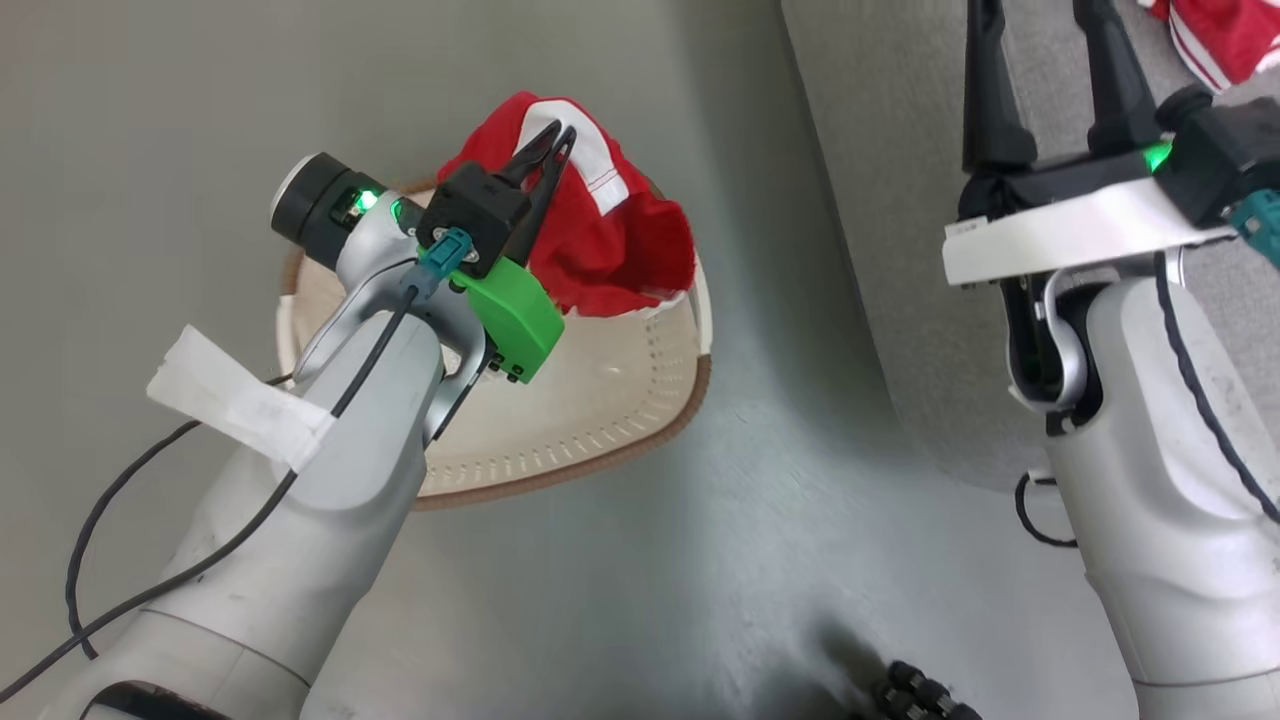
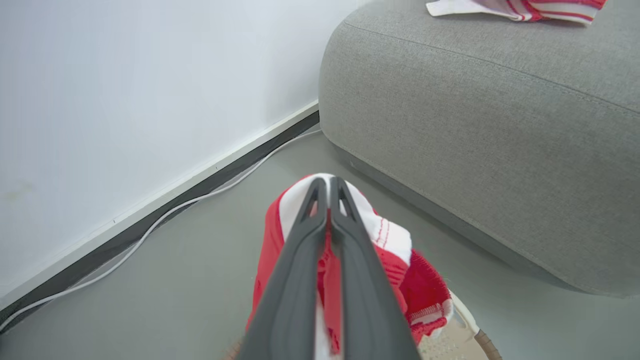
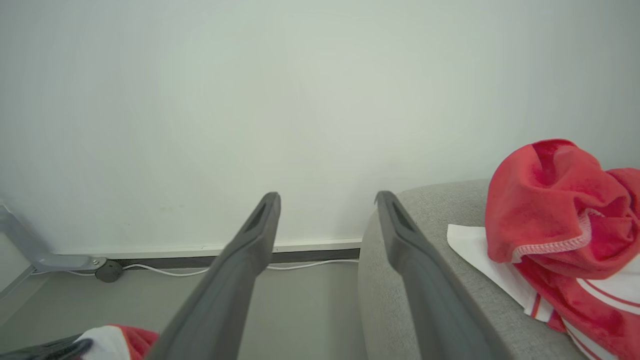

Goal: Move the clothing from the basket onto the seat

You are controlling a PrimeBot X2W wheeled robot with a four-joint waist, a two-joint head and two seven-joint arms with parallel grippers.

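Observation:
My left gripper [image 1: 558,135] is shut on a red garment with white panels [image 1: 600,240], which hangs lifted over the far end of the cream basket [image 1: 600,410]. In the left wrist view the closed fingers [image 2: 327,187] pinch that clothing [image 2: 415,285], with the basket rim [image 2: 485,342] just below. My right gripper [image 1: 1040,20] stands open over the grey seat [image 1: 900,200], nothing between its fingers [image 3: 265,215]. More red and white clothing [image 1: 1225,35] lies on the seat [image 3: 425,220], seen as a bunched red garment [image 3: 545,200] in the right wrist view and as a striped garment edge [image 2: 520,7] in the left wrist view.
The basket stands on a grey floor [image 1: 700,560] to the left of the seat. A white wall [image 2: 125,90] with a dark skirting and a white cable [image 2: 150,230] runs behind. A metal leg and foot [image 3: 60,260] stand by the wall.

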